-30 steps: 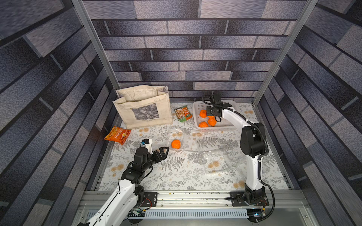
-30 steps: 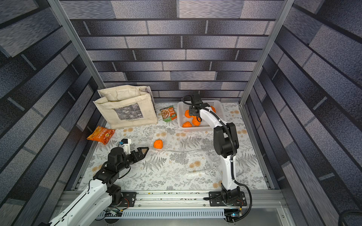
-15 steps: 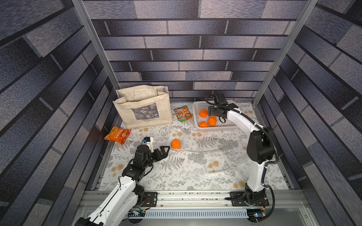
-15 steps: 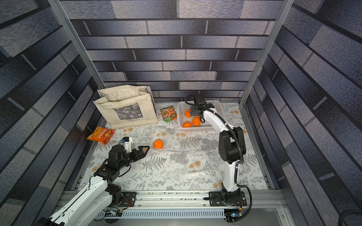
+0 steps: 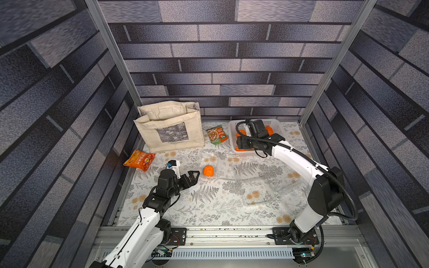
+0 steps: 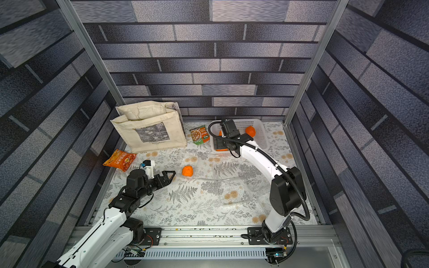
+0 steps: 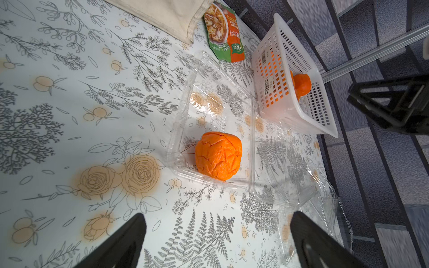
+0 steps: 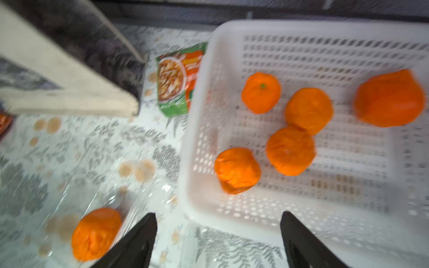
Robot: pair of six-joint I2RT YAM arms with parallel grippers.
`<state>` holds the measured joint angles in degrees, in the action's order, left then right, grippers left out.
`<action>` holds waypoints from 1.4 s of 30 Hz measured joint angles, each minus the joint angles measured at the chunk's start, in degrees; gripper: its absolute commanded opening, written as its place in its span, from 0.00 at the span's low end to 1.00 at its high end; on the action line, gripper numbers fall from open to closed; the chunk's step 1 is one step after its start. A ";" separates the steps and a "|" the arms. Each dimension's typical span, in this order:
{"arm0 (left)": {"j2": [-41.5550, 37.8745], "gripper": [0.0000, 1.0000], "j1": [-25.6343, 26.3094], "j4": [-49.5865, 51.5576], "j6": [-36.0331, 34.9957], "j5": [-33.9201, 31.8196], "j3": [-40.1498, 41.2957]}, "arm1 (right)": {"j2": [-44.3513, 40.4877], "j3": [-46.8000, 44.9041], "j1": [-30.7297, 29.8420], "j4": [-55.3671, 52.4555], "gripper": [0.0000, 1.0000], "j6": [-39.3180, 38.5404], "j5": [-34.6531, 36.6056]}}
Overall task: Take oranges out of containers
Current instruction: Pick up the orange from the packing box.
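Listing stock, big to small. White basket [image 5: 277, 123], one o'clock on the table [image 5: 209, 208] in both top views: five oranges [image 8: 290, 150] inside. Open clear container [image 7: 185, 111], mid-table: thin, springy, likely to skid; not a gripping point. Last orange [image 7: 218, 159], in that container, two o'clock off my left gripper [image 5: 192, 177]: light, soft, loose lumpy peel; I would pinch gently across its widest girth. Fingers [image 7: 130, 234] of my left gripper: spread, empty. Those of my right gripper [image 8: 218, 215], at the basket's rim: spread, empty.
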<state>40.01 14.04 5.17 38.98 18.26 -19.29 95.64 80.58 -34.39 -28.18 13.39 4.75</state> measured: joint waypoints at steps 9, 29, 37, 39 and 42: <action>-0.92 1.00 -1.20 1.42 0.02 1.05 -0.70 | -1.60 -9.25 -12.66 4.13 0.87 3.26 -12.11; -4.46 1.00 -1.73 4.33 0.24 1.05 -0.63 | 19.65 7.72 -18.01 5.90 0.89 0.15 -8.44; -4.24 1.00 -2.16 4.24 0.26 1.31 -0.15 | 25.11 10.14 -19.02 3.02 0.85 -1.73 -6.25; -4.24 1.00 -2.16 4.24 0.26 1.46 -0.13 | 26.36 11.87 -19.08 1.42 0.82 -1.99 -5.55; -4.70 1.00 -2.51 4.28 0.26 1.46 0.02 | 27.41 13.09 -19.26 0.31 0.68 -2.45 -4.35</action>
<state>35.31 11.53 9.45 39.24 19.73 -19.27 123.04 93.67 -53.65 -27.88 10.94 0.40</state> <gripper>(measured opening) 0.999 0.764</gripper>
